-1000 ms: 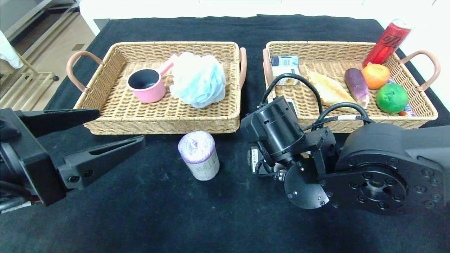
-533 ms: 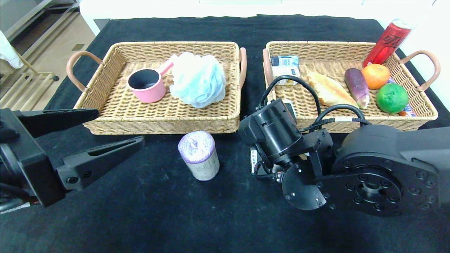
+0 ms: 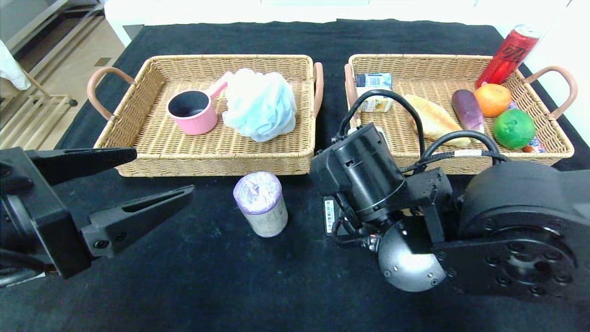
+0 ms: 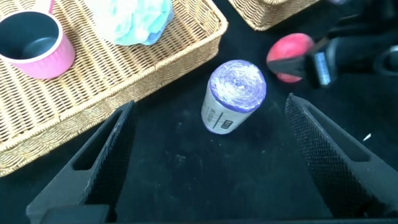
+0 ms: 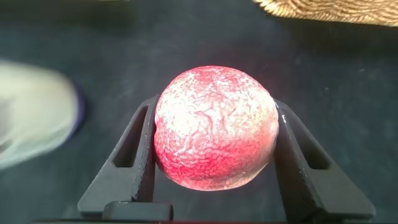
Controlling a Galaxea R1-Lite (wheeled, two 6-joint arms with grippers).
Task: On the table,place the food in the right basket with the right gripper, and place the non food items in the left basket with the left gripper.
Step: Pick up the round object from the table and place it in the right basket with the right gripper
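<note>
My right gripper [image 5: 216,106] is shut on the fuzzy pink-red peach [image 5: 214,127], one finger on each side, over the black table [image 3: 193,276] just in front of the right basket [image 3: 461,60]. In the head view the right wrist [image 3: 368,180] hides that grip. The croissant [image 3: 433,121] and eggplant [image 3: 468,110] lie in the right basket. My left gripper [image 3: 161,173] hangs open low at the left, pointing at the upright grey roll with a purple end [image 3: 261,203]. The pink pan [image 3: 192,110] and blue bath puff [image 3: 260,103] lie in the left basket [image 3: 207,163].
An orange [image 3: 492,99], a green lime [image 3: 513,128], a red can [image 3: 507,55] and a small carton [image 3: 374,83] share the right basket. The peach [image 4: 290,57] sits just beyond the roll [image 4: 235,96] in the left wrist view.
The right gripper's fingers have closed onto the peach, and the right arm has shifted a little toward me. The left gripper has edged slightly right and toward me, still open.
</note>
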